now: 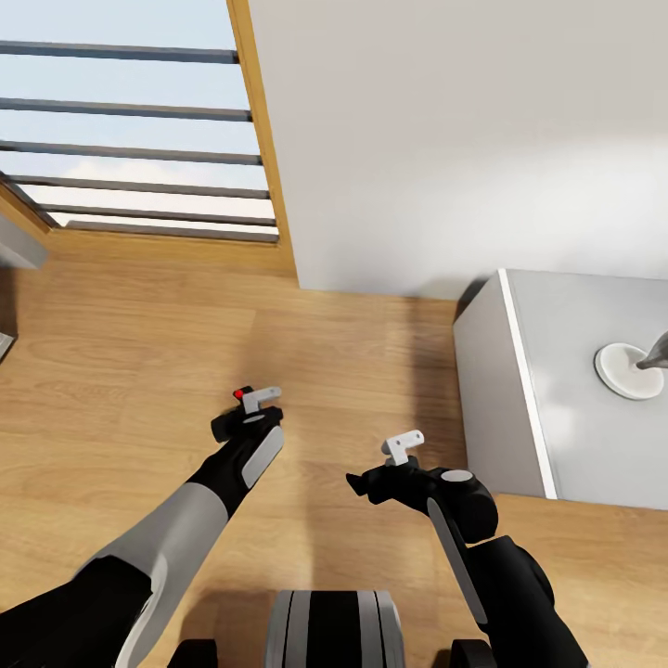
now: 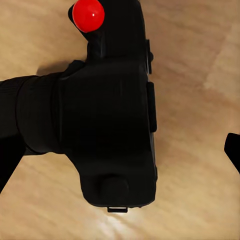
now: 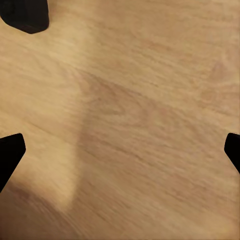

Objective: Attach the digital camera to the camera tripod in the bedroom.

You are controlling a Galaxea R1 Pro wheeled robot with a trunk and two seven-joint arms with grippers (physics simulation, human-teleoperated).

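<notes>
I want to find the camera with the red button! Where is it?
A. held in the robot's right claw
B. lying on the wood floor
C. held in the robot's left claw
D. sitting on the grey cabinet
B. The black digital camera with its red button lies on the wood floor, below the open left claw; the right claw is open with nothing in it.

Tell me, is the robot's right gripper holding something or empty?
Empty. The right gripper is open, with bare wood floor between its fingers. The left gripper is open above the digital camera.
</notes>
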